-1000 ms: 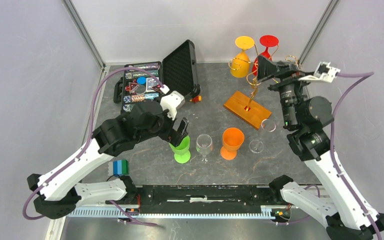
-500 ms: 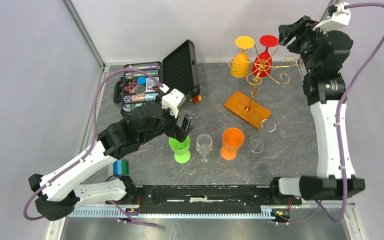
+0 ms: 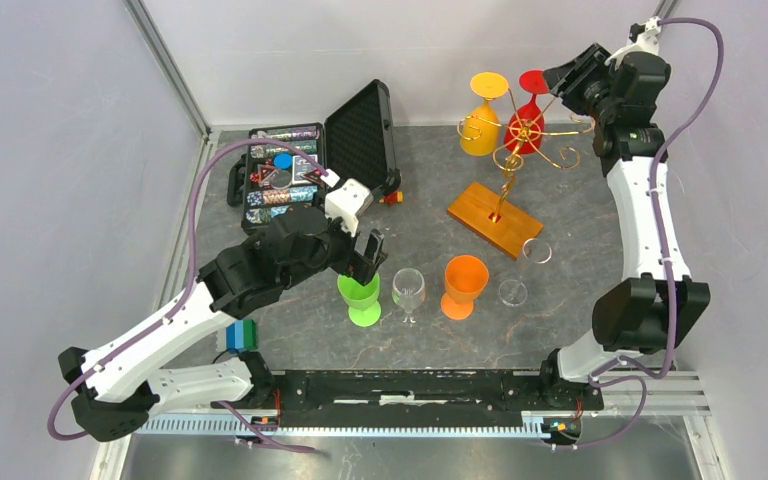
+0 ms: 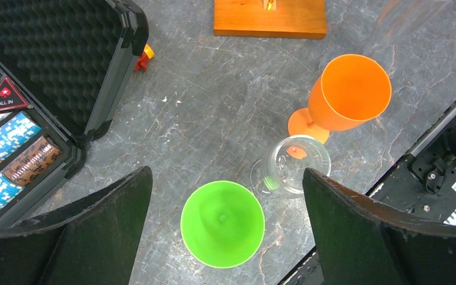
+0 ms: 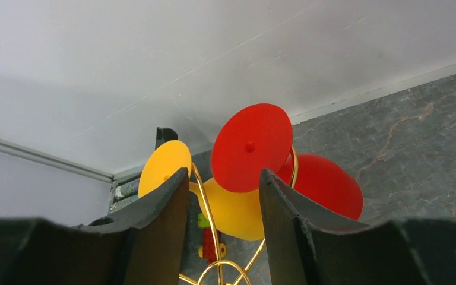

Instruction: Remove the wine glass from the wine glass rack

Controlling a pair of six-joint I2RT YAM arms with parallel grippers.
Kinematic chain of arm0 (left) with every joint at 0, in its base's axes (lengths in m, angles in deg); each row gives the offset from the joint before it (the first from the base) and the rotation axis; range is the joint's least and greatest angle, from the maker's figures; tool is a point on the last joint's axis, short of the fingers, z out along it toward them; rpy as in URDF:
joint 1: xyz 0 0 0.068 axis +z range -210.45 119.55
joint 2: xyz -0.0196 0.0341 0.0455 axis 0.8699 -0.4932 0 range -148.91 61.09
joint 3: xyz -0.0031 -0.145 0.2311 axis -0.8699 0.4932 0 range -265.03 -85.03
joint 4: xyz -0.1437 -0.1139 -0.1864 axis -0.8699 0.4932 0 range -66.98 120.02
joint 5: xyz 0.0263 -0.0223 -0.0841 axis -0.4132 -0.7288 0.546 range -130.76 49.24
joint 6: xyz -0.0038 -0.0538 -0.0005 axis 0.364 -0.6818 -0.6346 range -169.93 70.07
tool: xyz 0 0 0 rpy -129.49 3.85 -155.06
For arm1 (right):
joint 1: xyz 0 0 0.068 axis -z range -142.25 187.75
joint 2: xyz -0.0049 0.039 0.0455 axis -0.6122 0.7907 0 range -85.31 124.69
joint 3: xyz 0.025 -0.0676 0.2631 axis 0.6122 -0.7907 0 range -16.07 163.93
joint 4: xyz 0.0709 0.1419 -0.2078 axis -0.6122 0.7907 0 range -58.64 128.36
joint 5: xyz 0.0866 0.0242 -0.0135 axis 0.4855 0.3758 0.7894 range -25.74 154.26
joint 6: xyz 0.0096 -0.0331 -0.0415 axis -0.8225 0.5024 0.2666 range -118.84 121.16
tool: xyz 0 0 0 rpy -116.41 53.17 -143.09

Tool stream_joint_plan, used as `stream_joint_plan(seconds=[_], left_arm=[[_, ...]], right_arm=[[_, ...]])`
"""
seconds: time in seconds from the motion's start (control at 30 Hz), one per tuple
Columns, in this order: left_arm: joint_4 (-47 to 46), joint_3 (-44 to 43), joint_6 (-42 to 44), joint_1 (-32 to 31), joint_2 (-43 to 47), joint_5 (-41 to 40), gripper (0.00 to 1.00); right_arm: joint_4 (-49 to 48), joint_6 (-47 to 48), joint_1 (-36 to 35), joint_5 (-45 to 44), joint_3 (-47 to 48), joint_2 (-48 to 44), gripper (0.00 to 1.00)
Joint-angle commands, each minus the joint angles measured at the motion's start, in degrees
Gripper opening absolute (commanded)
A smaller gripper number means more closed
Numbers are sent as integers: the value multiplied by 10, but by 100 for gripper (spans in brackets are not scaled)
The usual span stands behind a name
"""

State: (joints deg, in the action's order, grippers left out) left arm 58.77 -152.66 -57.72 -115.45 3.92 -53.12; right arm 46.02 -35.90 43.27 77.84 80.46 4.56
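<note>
The red wine glass (image 5: 251, 147) hangs inverted on the wine glass rack (image 3: 495, 220), beside a yellow wine glass (image 3: 481, 130). The right gripper (image 5: 224, 175) has its fingers partly spread, pinching nothing, with the red foot disc beyond them. The left gripper (image 4: 227, 173) is spread wide above a green wine glass (image 4: 222, 223).

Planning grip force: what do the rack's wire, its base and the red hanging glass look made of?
The rack wire: likely gold-finished metal, thin and shiny. The base: varnished wood, with visible grain. The red glass: probably plastic, being opaque and matte with a moulding nub on the foot.
</note>
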Motion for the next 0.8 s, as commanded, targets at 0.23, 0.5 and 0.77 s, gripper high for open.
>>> stream_joint_plan(seconds=[0.23,0.5,0.77], left_arm=[[-27,8,17,-1,10,-13,100],[-27,10,20,-2,11,-16,100],[-31,10,23,-2,7,-22,100]], right_arm=[[-52,16,0,-64,10,20,52],[-50,16,0,-49,24,52,51],[-94,0,-1,-21,9,52,48]])
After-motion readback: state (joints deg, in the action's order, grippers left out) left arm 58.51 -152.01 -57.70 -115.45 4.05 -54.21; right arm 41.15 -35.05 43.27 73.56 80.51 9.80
